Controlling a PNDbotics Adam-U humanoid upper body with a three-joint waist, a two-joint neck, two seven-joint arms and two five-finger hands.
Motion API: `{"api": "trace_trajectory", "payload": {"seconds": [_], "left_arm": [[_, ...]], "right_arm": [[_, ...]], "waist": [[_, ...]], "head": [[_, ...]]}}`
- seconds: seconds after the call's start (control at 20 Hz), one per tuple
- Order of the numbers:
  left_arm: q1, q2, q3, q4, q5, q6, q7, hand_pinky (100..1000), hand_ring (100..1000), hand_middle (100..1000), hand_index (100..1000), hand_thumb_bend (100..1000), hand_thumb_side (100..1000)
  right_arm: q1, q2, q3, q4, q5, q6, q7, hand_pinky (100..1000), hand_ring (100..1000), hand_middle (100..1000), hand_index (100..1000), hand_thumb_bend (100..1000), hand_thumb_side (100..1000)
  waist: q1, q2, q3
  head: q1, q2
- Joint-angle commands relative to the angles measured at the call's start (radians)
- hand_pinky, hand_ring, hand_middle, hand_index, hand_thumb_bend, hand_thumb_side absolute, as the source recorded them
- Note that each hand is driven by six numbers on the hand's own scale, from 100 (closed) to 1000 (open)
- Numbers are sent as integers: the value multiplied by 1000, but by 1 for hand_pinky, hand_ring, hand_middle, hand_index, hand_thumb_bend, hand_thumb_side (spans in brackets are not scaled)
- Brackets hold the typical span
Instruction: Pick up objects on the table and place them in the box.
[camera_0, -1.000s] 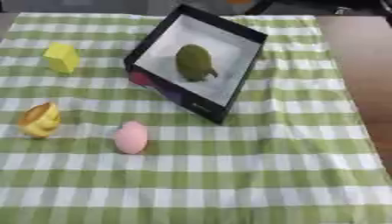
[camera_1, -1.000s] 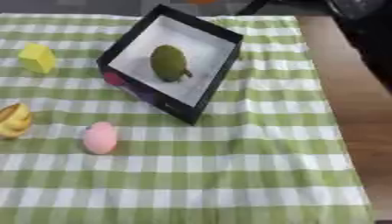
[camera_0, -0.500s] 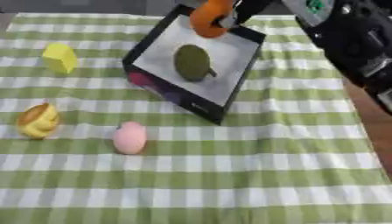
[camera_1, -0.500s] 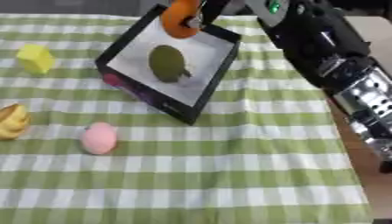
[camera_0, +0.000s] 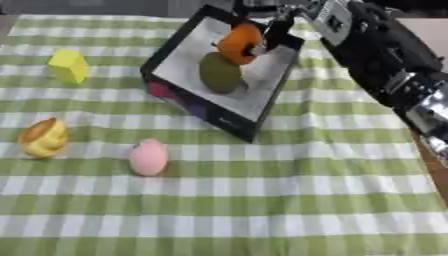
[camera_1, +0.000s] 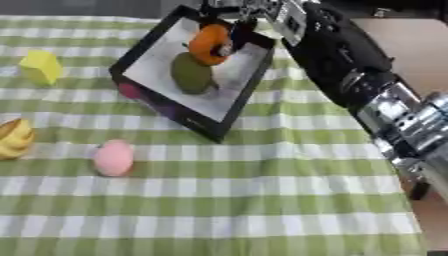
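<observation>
A black box (camera_0: 175, 89) with a white inside lies tilted at the upper middle of the checked cloth. A dark green fruit (camera_0: 219, 73) lies inside it. My right hand (camera_0: 264, 16) comes in from the upper right, its fingers curled round an orange fruit (camera_0: 239, 43) held over the box, just above the green one. On the cloth to the left lie a yellow block (camera_0: 69, 65), a yellow-orange fruit (camera_0: 44, 138) and a pink egg-shaped thing (camera_0: 149, 156). My left hand shows in neither view.
The green-and-white checked cloth (camera_0: 262, 200) covers the table. Bare brown table (camera_1: 411, 55) shows along the right edge. My black and silver right arm (camera_0: 394, 75) crosses the upper right corner.
My right arm has come in from the upper right with the orange fruit and lowered it over the box, towards the green fruit. One second ago the arm already showed at the upper right.
</observation>
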Motion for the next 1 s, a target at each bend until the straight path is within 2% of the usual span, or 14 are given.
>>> {"api": "trace_trajectory", "payload": {"seconds": [0.05, 0.1, 0.2, 0.4, 0.55, 0.8, 1.0], "left_arm": [[-4, 26, 2, -13, 1, -1, -3, 990, 669, 720, 804, 274, 798], [-3, 26, 3, -12, 1, -1, -3, 990, 669, 720, 804, 274, 798], [-3, 26, 3, -12, 1, -1, -3, 990, 668, 720, 804, 274, 798], [-2, 25, 3, -12, 1, 0, -3, 990, 668, 720, 804, 275, 798], [-2, 25, 2, -12, 1, 0, -4, 990, 668, 719, 804, 275, 797], [0, 27, 5, -12, 0, 0, -1, 990, 668, 719, 802, 274, 796], [-6, 54, 4, -13, -5, -3, -1, 989, 667, 720, 802, 267, 790]], "right_arm": [[-28, -11, -16, 10, 31, -30, 9, 907, 870, 802, 848, 508, 119], [-29, -13, -20, 10, 44, -36, 9, 923, 886, 816, 877, 549, 150], [-29, -18, -29, 6, 69, -36, -1, 932, 895, 823, 890, 568, 160], [-25, -31, -44, -5, 86, -22, -20, 946, 907, 836, 910, 551, 137], [-18, -45, -53, -30, 51, -9, -6, 959, 913, 839, 919, 535, 110], [15, -113, -86, -196, -104, 59, 18, 954, 895, 816, 904, 505, 100], [74, -201, -116, -375, -290, 171, 11, 935, 860, 777, 869, 477, 113]], "waist": [[-8, -24, 0], [-8, -24, -1], [-8, -24, -2], [-8, -26, -6], [-7, -27, -8], [-7, -28, -14], [-5, -29, -23]], "head": [[-1, -3], [0, -3], [2, -3], [3, -3], [4, -3], [11, -3], [24, -3]]}}
